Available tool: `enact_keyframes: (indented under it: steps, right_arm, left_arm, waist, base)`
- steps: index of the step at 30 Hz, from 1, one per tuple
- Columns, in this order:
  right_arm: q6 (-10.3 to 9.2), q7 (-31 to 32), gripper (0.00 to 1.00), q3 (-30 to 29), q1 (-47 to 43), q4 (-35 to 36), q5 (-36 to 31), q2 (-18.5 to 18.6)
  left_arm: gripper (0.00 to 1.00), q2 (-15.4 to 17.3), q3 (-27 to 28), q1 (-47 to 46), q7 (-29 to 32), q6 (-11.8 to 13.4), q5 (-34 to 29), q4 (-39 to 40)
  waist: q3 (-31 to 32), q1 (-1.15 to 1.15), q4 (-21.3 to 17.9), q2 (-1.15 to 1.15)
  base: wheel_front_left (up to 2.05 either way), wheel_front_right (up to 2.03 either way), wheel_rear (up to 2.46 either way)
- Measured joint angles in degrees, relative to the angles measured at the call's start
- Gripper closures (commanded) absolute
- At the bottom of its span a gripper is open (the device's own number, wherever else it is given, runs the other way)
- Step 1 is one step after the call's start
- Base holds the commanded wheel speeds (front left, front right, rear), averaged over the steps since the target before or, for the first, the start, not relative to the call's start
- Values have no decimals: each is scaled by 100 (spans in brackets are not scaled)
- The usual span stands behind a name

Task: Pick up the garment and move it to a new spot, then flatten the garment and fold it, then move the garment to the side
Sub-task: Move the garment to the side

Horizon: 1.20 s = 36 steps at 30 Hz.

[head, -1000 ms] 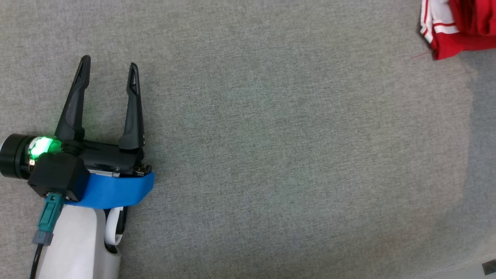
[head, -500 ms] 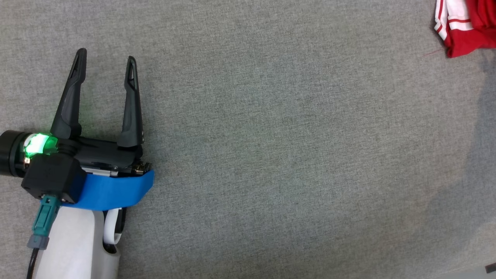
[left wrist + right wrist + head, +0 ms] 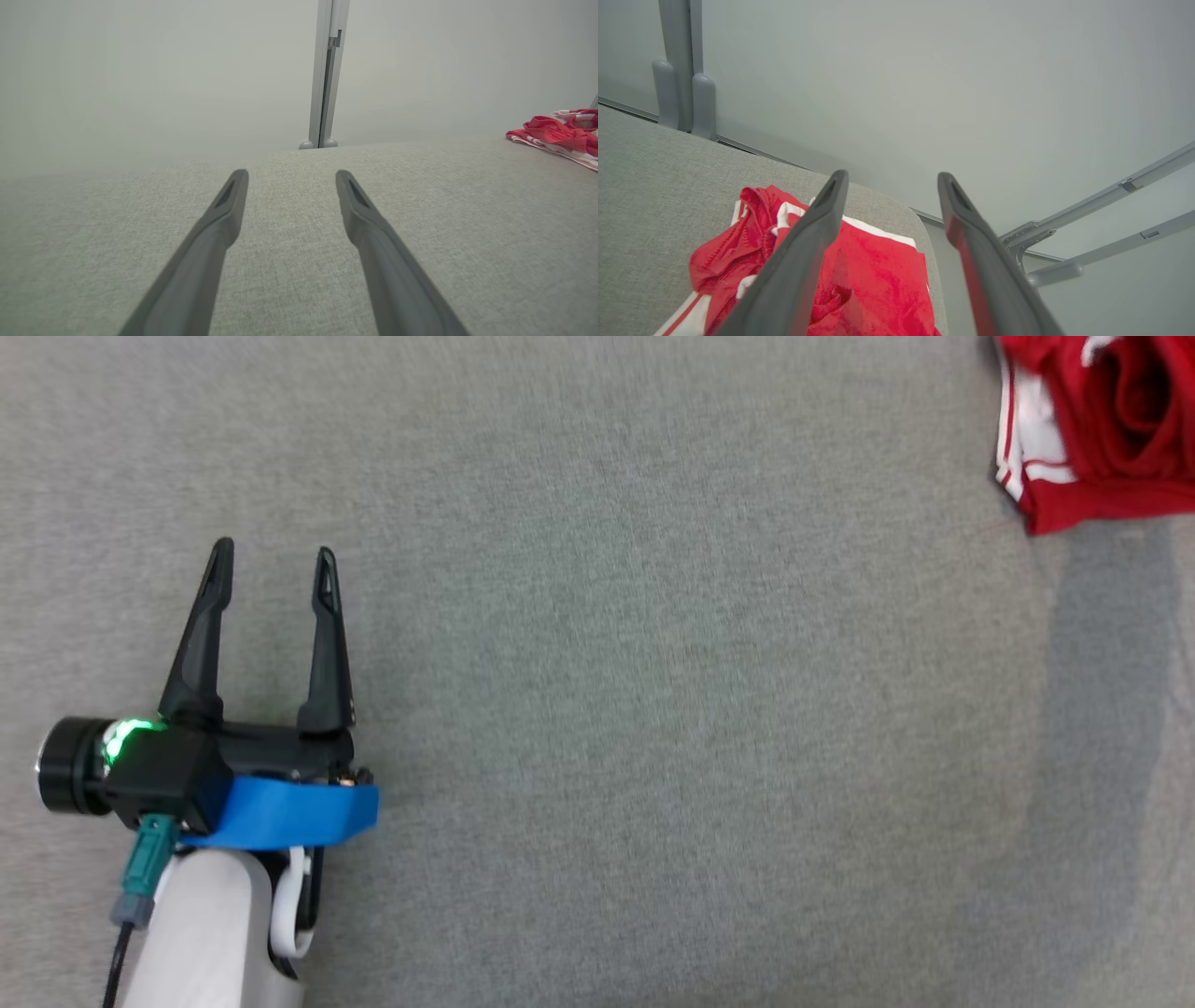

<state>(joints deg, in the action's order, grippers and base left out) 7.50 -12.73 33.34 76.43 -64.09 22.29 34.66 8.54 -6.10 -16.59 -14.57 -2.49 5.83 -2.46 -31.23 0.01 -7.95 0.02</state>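
Red, white-striped garment (image 3: 1111, 429), crumpled in a heap, far right

Red garment (image 3: 1102, 504) with white stripes, grey woven surface (image 3: 653, 663), blue tape (image 3: 289, 812) on black left gripper (image 3: 274, 560)

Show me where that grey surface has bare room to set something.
The wide grey surface between the left gripper and the red garment is bare. The far right corner is crowded: the garment lies bunched there under the open right gripper.
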Motion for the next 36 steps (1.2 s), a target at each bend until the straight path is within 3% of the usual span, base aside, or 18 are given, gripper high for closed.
enact_keyframes:
  steps: [9, 17, 25, 36]
  right_arm:
    - [-1, -218, 0, -307, -1016, 805, 506, -560]
    - [0, -224, 0, -708, -2644, 2065, 326, -1112]
    - [-1, -230, 0, -1505, -4196, 2898, 24, -1593]
    - [-1, -230, 0, -2285, -5965, 3950, -339, -1795]
  left_arm:
    - [0, -115, 75, 405, -35, 57, 147, -291]
    - [0, -202, 141, 819, -42, 44, 268, -467]
    - [0, -248, 226, 1254, -41, 37, 320, -708]
    - [0, -293, 328, 1545, -42, -2, 364, -905]
  waist:
    - [942, -1, 187, -1]
    - [1811, -3, 334, -2]
    - [2444, -2, 417, -3]
    - [2882, -2, 497, -4]
  base:
    - [0, 0, 0]
    - [0, 0, 0]
    - [0, 0, 0]
    - [0, 0, 0]
